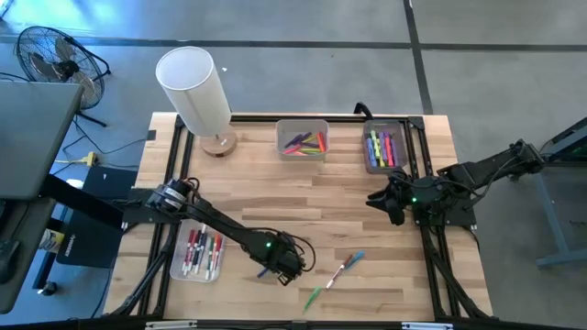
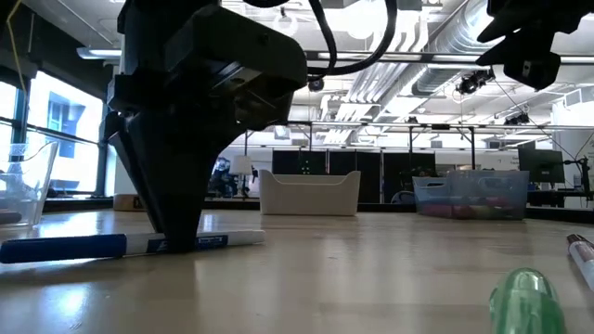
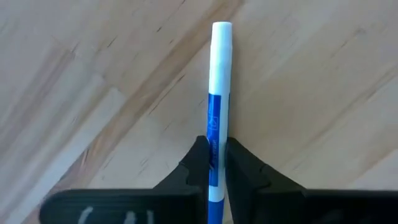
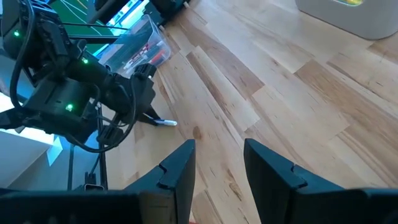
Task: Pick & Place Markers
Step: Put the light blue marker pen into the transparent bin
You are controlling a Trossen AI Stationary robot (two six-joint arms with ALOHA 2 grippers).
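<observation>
Wooden tabletop (image 1: 303,197) seen from straight above, with two dark robot arms reaching in from the left and right edges. Near the lower middle of the frame, the left claw (image 1: 286,263) stands pressed down onto a blue-and-white marker (image 3: 217,112) lying flat on the wood; the left wrist view shows both fingers closed snugly against its barrel. Three more markers, one blue, one green and one white with a brown-red cap, lie loose just to the right of it. At lower left sits a clear bin (image 1: 199,252) holding red and white markers (two more bins with coloured markers stand along the top edge). The right claw (image 1: 393,203) hovers at the right side, fingers parted and empty.

The step in hand appears to be the grasp itself. Next, the left arm would probably need to lift the marker clear and carry it to a bin.
</observation>
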